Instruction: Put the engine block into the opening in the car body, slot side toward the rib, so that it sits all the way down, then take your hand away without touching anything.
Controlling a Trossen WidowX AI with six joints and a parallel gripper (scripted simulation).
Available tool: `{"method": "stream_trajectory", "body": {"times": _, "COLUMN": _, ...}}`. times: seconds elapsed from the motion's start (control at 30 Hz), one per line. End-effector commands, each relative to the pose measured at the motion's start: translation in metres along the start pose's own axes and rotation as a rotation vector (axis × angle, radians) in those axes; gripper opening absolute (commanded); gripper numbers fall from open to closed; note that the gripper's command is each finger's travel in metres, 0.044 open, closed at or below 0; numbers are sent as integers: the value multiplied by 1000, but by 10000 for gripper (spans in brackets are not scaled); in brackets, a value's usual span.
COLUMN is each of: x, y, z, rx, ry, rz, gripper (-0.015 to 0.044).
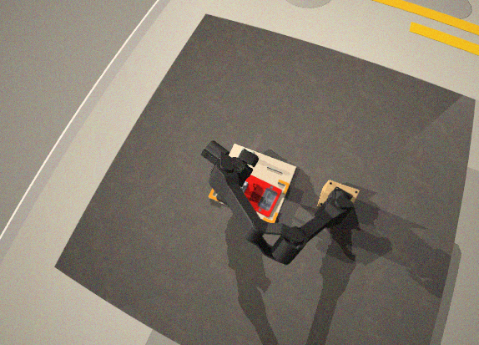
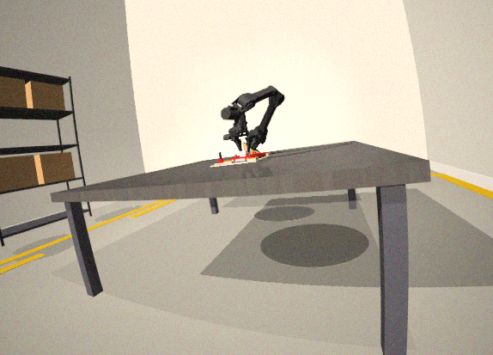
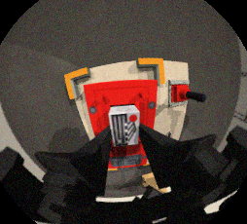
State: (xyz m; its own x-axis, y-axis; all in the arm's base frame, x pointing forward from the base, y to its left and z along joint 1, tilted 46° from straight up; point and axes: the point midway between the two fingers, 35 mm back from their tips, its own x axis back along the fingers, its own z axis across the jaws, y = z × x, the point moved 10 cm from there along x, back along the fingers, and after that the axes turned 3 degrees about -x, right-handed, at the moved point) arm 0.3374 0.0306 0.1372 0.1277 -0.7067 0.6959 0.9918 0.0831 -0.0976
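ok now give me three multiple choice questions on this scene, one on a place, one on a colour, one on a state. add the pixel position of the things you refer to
1. Where is the black handle?
a) on the pale board, beside the red car body
b) on the shelf rack
c) on the arm's base plate

2. What colour are the corner brackets on the board?
a) blue
b) green
c) orange

3. What is the end effector doing?
a) standing open
b) shut on the engine block
c) shut on nothing

1: a, the black handle (image 3: 195, 96) stands at the side of the board (image 1: 279, 164) (image 3: 176, 128), next to the car body (image 1: 273, 188) (image 3: 98, 93).
2: c, the brackets (image 3: 160, 63) show orange in the wrist view.
3: b, the fingers of the end effector (image 3: 123, 127) press on both sides of the engine block (image 3: 124, 128).
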Motion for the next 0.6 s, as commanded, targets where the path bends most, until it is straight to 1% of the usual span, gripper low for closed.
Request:
{"method": "stream_trajectory", "body": {"times": 0.0, "x": -1, "y": 0, "z": -1, "rx": -7, "ry": 4, "rz": 0, "gripper": 159}}
{"method": "stream_trajectory", "body": {"times": 0.47, "x": -4, "y": 0, "z": -1, "rx": -6, "ry": 4, "rz": 0, "gripper": 159}}
{"method": "stream_trajectory", "body": {"times": 0.57, "x": -3, "y": 0, "z": 0, "rx": 0, "ry": 0, "rz": 0, "gripper": 237}}
